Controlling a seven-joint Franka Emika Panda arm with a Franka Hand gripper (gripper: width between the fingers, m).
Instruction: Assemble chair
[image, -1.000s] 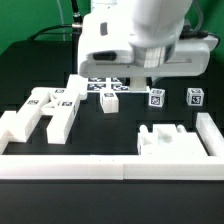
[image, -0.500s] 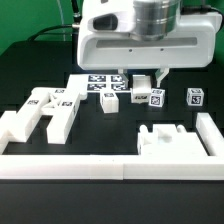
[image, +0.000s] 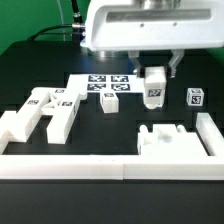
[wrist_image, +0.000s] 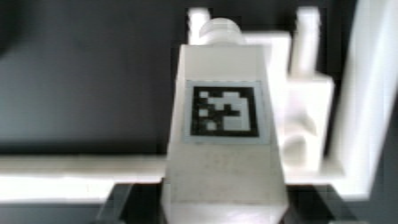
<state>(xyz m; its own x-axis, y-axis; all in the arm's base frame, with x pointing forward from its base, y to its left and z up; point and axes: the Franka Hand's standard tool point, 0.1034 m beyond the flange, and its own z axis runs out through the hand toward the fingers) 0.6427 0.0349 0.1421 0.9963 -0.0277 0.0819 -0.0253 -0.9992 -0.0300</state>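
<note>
Higher than half a second ago, the arm has drawn upward and toward the exterior view's right, and the tagged white chair part (image: 155, 88) has come with it. The gripper (image: 155, 70) pinches this part by its upper end, fingers pressed against its two sides, so it hangs upright with its square tag facing the exterior camera; its lower end clears the black tabletop (image: 100, 135). In the wrist view the same part (wrist_image: 222, 110) runs out long from between the fingers. The marker board (image: 88, 80) lies to its left in the exterior view, with a small peg (image: 108, 101) beside it. A small tagged cube stands to the right, the H-shaped frame (image: 45, 112) far left, the boxy seat (image: 165, 145) nearer the border wall (image: 100, 168).
</note>
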